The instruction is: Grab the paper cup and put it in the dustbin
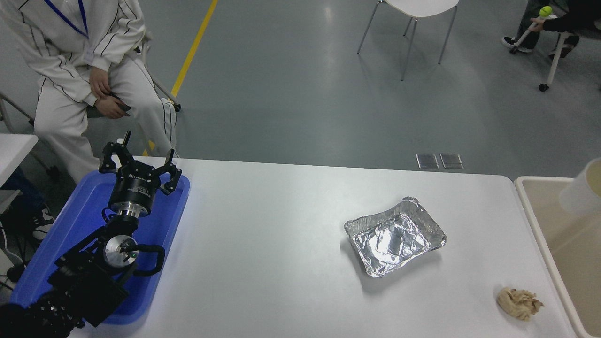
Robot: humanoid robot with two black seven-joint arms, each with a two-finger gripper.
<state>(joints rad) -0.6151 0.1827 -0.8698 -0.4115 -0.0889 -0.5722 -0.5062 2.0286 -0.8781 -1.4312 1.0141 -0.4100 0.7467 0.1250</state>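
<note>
Cup-dropping is the step in hand: the paper cup [582, 192] hangs tilted over the dustbin [540, 220] at the far right. Its holder is out of frame, so I cannot tell those fingers' state; release should wait until it sits well inside the rim. Left gripper [139, 162] rests over the blue tray [70, 225], fingers apart.

1. I see the paper cup [582, 190] over the dustbin [540, 220], right of the table [281, 244].
2. Foil tray [395, 236] sits mid-table; paper wad [519, 303] nearer, right.
3. Left gripper [139, 164] over the plastic tray [164, 220], far left.
</note>
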